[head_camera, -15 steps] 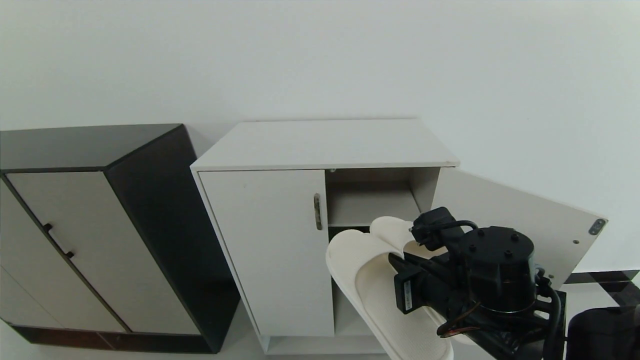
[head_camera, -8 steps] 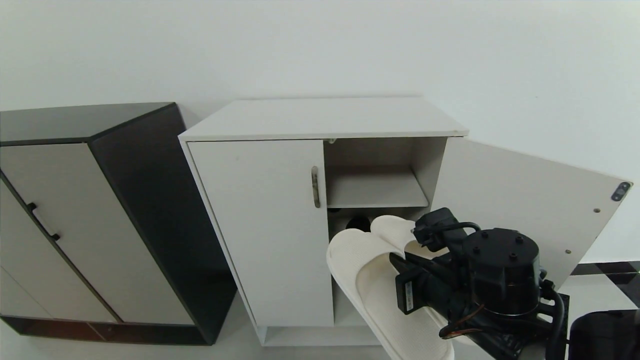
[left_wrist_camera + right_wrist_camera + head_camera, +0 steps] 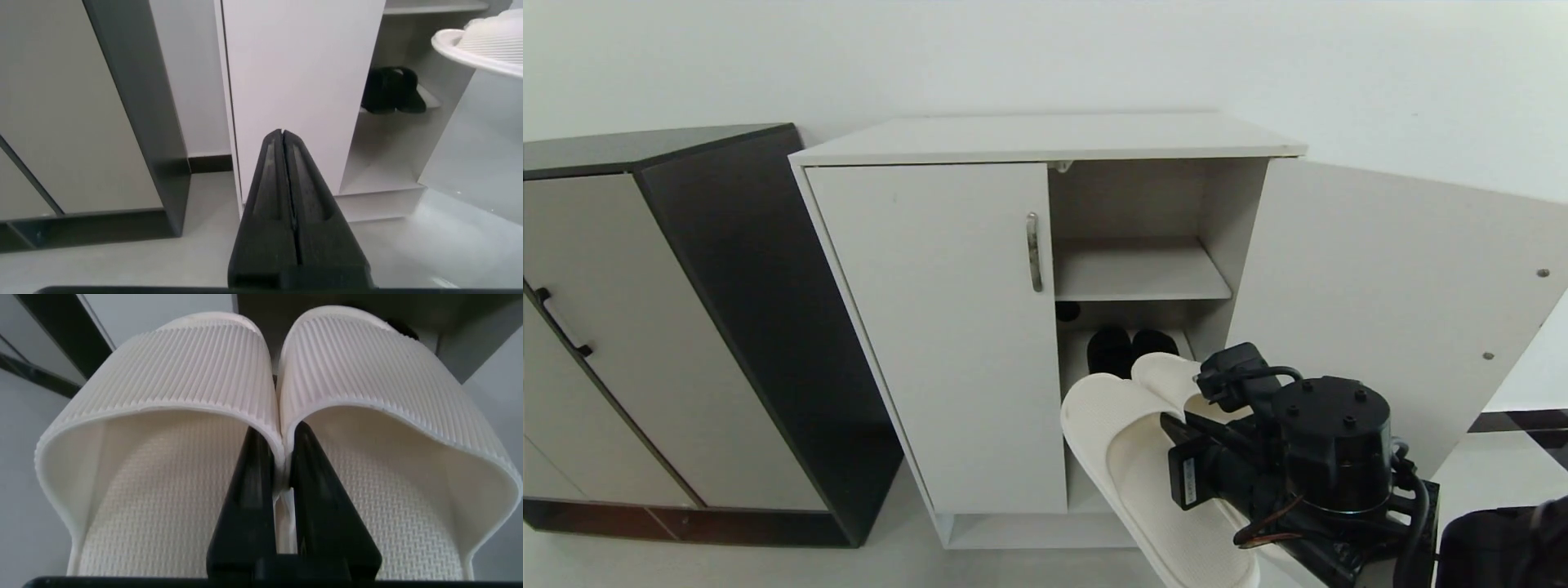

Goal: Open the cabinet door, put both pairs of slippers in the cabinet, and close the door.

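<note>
From the head camera I saw the cabinet [image 3: 1045, 139] with its right-hand door [image 3: 1380, 286] swung wide and its left-hand door [image 3: 931, 327] shut, so I counted the opening step as done. The black slippers [image 3: 1131, 347] lay side by side on the lower shelf [image 3: 1074, 353] inside, and I took that as the first pair put away. The white slippers [image 3: 1143, 465] hung just outside the opening, toes toward it, carried by the right gripper [image 3: 1188, 429]. A dark cabinet [image 3: 727, 286] stood just beside the white one. In the left wrist camera the left gripper [image 3: 282, 139] had its fingers pressed together on nothing, low in front of the closed door, with the black pair farther off on their shelf. In the right wrist camera the fingers were clamped on the inner edges of both white slippers, pinching the pair together. By my reckoning, what remained was to carry this pair in, set it down, let go, back out and swing the door shut.
</note>
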